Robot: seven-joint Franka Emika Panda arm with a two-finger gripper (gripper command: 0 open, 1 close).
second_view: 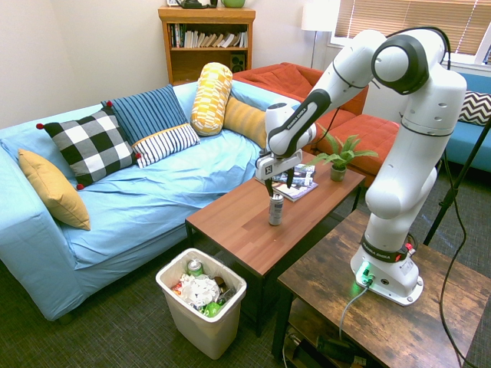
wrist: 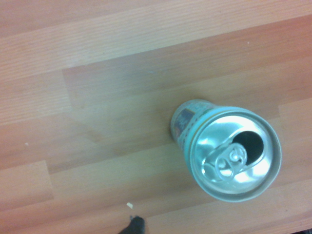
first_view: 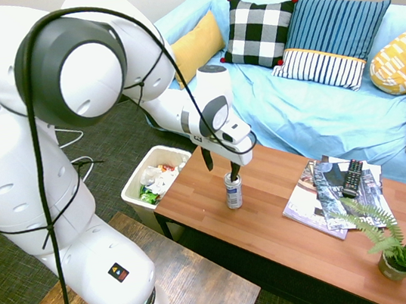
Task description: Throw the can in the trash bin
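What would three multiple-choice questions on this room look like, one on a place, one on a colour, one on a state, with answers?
1. Where is the can?
A. In the trash bin
B. On the sofa
C. On the coffee table

2. What colour is the sofa cover behind the coffee table?
A. Light blue
B. Dark green
C. Black

3. How does the gripper stand?
A. Shut
B. Open
C. Out of sight

1: C, the can stands upright on the wooden coffee table.
2: A, both exterior views show light blue fabric on the sofa.
3: B, its two dark fingers are spread apart, seen in both exterior views.
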